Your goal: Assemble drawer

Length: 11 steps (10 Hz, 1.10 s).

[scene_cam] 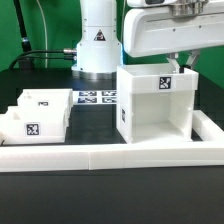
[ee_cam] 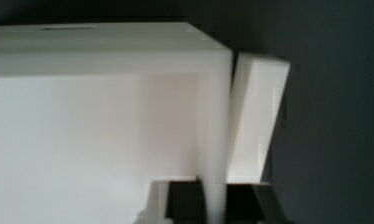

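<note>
The tall white drawer housing [scene_cam: 150, 112] stands upright at the exterior view's right, with a square tag on its top front. Two small shallow trays, one behind [scene_cam: 47, 100] and one in front [scene_cam: 30, 126], sit at the exterior view's left, each with a tag. My gripper [scene_cam: 181, 63] hangs over the housing's upper right corner. In the wrist view the housing's broad white face [ee_cam: 95, 120] fills the picture's left half. Its thin side wall [ee_cam: 258, 110] runs between my two dark fingers [ee_cam: 189, 203]. The gripper [ee_cam: 221, 192] is shut on that wall, one finger on each side.
A long low white border wall [scene_cam: 110, 156] runs along the front and turns up at the exterior view's right. The marker board [scene_cam: 98, 97] lies flat behind the trays. The arm's white base [scene_cam: 97, 40] stands at the back, with cables at the back left.
</note>
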Available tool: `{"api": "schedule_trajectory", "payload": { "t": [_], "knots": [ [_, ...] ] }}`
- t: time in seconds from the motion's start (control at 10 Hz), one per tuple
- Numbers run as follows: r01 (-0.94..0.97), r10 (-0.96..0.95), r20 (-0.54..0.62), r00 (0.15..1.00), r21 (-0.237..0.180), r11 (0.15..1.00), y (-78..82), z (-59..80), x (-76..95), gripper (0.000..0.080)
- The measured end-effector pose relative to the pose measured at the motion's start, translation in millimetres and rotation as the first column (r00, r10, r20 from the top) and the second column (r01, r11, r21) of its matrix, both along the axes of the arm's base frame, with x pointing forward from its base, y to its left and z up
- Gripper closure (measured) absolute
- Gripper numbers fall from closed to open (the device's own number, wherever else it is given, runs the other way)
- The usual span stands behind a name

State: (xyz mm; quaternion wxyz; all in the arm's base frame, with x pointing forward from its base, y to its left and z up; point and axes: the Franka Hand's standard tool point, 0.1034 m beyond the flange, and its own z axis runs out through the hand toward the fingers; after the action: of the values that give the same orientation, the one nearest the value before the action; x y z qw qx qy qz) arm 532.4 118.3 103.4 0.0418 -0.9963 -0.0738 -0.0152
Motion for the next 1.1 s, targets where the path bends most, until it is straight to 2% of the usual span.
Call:
{"api": "schedule_trajectory", "payload": {
  "t": [0.3, 0.5, 0.6, 0.8, 1.1],
  "knots": [
    [0.028, -0.028, 0.0, 1.0, 0.001, 1.0, 0.2, 1.4, 0.8, 0.0762],
    [0.2, -0.199, -0.015, 0.98, 0.009, 0.98, 2.2, 1.9, 1.0, 0.0762],
    [0.237, -0.236, -0.013, 0.972, 0.016, 0.971, 0.3, 1.1, 2.8, 0.0762],
    [0.301, -0.301, 0.009, 0.953, 0.027, 0.953, -15.2, 0.6, 15.8, 0.0761],
    [0.456, -0.457, -0.004, 0.89, 0.036, 0.889, -14.3, 3.1, 19.5, 0.076]
  ]
}}
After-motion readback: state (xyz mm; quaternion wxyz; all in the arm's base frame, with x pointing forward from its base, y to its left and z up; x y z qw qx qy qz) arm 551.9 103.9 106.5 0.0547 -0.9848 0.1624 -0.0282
